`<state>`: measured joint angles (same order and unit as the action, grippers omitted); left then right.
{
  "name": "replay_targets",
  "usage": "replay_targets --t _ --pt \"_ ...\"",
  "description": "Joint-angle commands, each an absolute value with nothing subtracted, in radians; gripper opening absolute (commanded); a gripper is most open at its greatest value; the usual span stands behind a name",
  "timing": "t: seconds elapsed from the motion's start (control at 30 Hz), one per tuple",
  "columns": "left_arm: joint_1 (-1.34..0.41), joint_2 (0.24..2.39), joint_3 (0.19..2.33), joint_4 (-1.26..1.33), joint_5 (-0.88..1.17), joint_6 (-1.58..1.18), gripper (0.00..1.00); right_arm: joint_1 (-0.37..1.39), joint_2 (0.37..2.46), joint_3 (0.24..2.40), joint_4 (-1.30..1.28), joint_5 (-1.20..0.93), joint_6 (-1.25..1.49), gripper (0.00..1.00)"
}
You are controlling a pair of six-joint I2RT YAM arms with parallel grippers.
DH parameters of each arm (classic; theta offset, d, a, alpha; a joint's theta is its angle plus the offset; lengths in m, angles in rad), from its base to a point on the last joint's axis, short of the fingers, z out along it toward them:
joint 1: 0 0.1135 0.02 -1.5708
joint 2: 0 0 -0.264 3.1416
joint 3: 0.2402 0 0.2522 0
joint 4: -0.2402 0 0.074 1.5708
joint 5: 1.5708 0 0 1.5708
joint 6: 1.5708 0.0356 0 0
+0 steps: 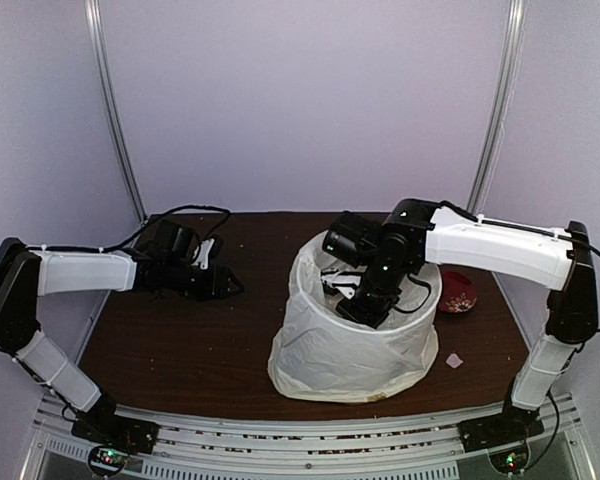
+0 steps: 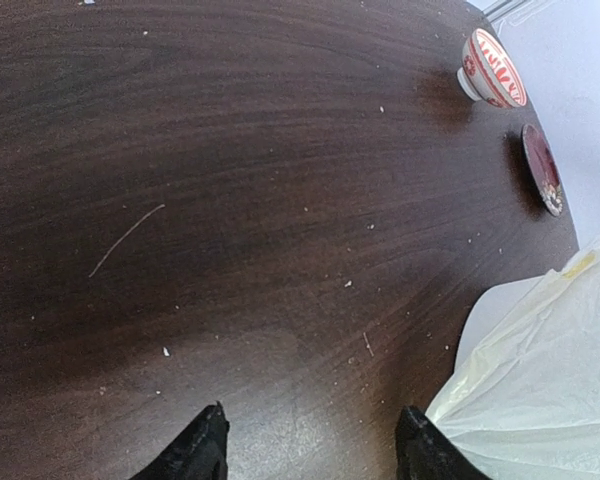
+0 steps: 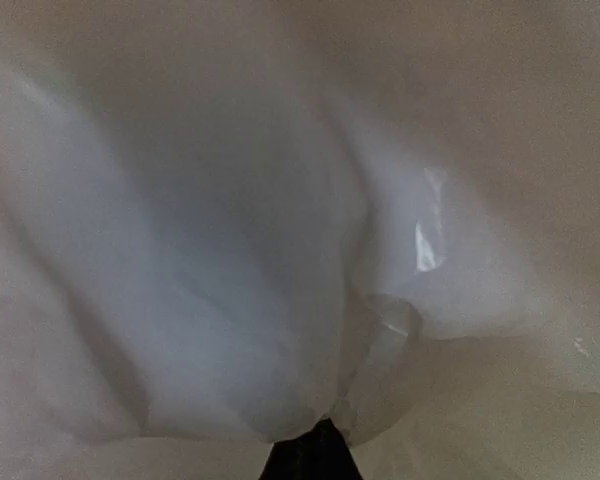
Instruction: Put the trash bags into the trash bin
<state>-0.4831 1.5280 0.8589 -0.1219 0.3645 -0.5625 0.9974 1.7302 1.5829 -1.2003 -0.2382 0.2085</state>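
One risk: the right gripper (image 1: 365, 308), fingers shut inside the bag (image 1: 330, 355), could snag film and topple the covered bin; the left gripper (image 2: 315, 425) gapes empty, bracing nothing.

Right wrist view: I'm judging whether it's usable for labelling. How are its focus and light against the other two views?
Right wrist: dim, soft, filled by the trash bag, one glare streak. Left wrist: crisp wood grain on the table, pale sheen near the bottom. Top external: even light, slightly soft.

Right end effector (image 1: 365, 312) sits down inside the trash bag (image 1: 340, 355); left end effector (image 1: 230, 285) hovers well apart
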Motion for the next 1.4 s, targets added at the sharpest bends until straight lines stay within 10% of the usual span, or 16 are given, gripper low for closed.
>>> replay_targets --t 0.0,1.37 --pt "-0.475 1.537 0.894 -0.11 0.379 -0.55 0.58 1.003 1.773 1.585 -1.152 -0.242 0.195 0.0" --pt "-0.475 1.486 0.955 -0.177 0.358 -0.53 0.59 1.014 2.082 1.27 -0.873 -0.278 0.138 0.0"
